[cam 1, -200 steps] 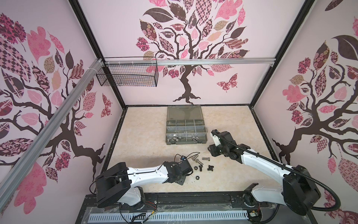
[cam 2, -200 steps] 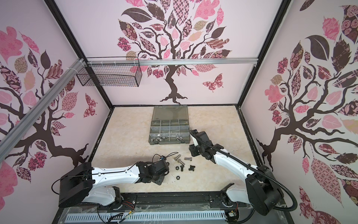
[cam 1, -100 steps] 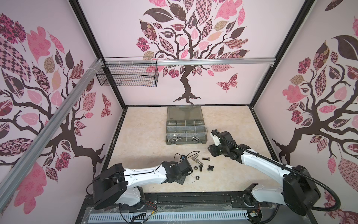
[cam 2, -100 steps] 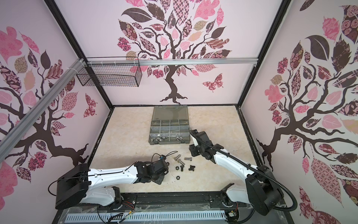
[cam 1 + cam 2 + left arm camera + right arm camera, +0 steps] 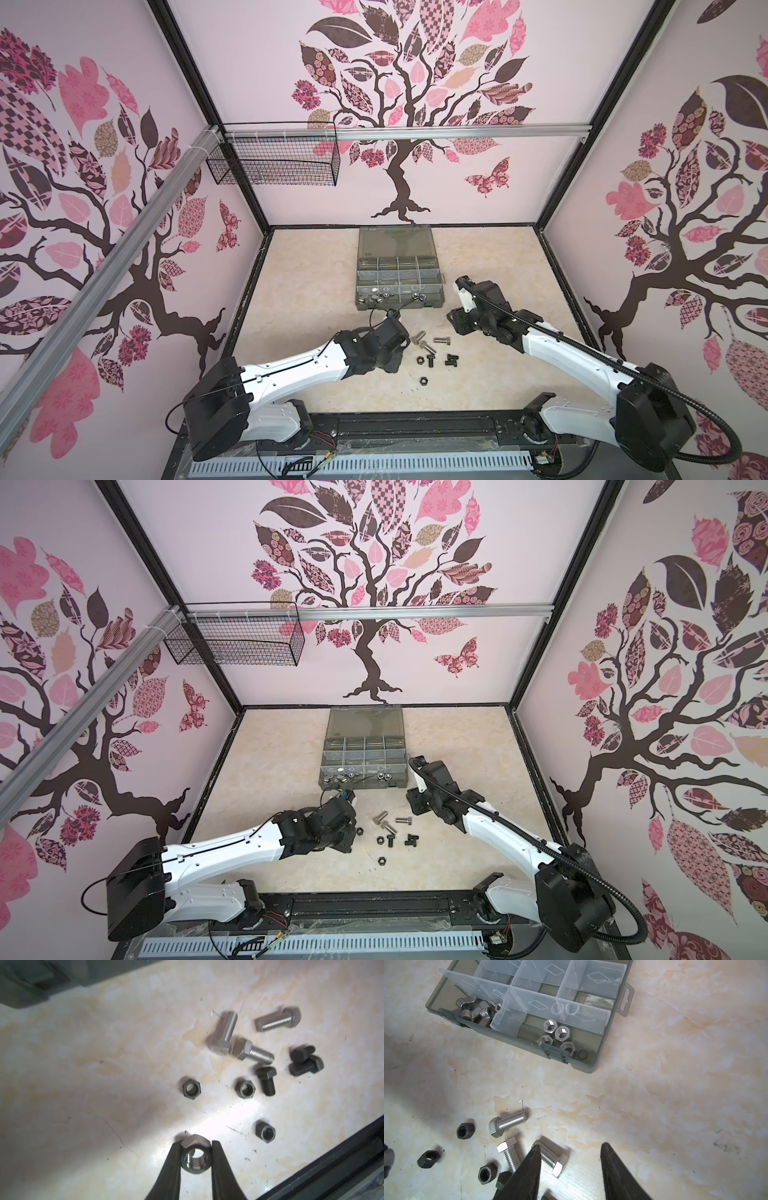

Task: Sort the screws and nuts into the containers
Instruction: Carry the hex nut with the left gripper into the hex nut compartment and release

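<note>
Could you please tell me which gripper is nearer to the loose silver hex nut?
Left. The left gripper has its jaws shut on the silver hex nut; the right gripper hangs open, apart from it, by a silver screw.

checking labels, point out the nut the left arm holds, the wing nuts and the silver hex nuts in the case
held silver nut (image 5: pixel 195 1160): left wrist view, its threaded bore
wing nuts (image 5: pixel 466 1013): right wrist view, body of one
silver hex nuts (image 5: pixel 557 1031): right wrist view, one nut's rim
</note>
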Robot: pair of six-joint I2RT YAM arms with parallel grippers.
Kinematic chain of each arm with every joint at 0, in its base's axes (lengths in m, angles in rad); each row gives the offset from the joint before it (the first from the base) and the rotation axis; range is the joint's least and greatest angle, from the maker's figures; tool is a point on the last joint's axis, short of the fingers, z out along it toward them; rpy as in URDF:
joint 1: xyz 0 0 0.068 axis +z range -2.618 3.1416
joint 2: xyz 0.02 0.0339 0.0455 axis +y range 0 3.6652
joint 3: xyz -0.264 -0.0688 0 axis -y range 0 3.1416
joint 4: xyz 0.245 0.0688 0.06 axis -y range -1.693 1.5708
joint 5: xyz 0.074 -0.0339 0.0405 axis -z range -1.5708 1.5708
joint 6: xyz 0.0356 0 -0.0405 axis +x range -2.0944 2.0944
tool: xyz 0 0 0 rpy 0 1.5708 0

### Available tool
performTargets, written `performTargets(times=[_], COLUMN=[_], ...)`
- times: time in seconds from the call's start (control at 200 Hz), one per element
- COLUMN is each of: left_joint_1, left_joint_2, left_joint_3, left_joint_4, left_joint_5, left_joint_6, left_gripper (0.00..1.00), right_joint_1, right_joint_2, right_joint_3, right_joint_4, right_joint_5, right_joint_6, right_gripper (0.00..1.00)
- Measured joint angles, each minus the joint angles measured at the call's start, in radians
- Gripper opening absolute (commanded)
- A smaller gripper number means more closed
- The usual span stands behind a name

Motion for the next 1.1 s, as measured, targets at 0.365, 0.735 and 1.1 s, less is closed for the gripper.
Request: performTargets(times=[0.365,0.735,1.1], left_joint_1=[0.127,0.232,0.286], left_joint_2=[0.205,0.369,0.606], left_joint_3=[0.203,0.414,0.657], left_joint_4=[0.064,0.088,0.084], left_joint_5=[0.079,0.14,0.19], left_joint_6=[0.117,0.198,0.253], left_gripper=[0.21,0.21,0.22], right_joint_1=[0.0,0.0,0.0], right_joint_2=[-0.024,-0.03,-0.076], right_joint_3=[0.0,0.0,0.0], right_joint_4=[-0.024,-0.05,-0.075], right_joint_5=[0.005,0.005,0.005], right_joint_6=[0.011,0.024,0.04], right_gripper=[0.49,0.49,0.49])
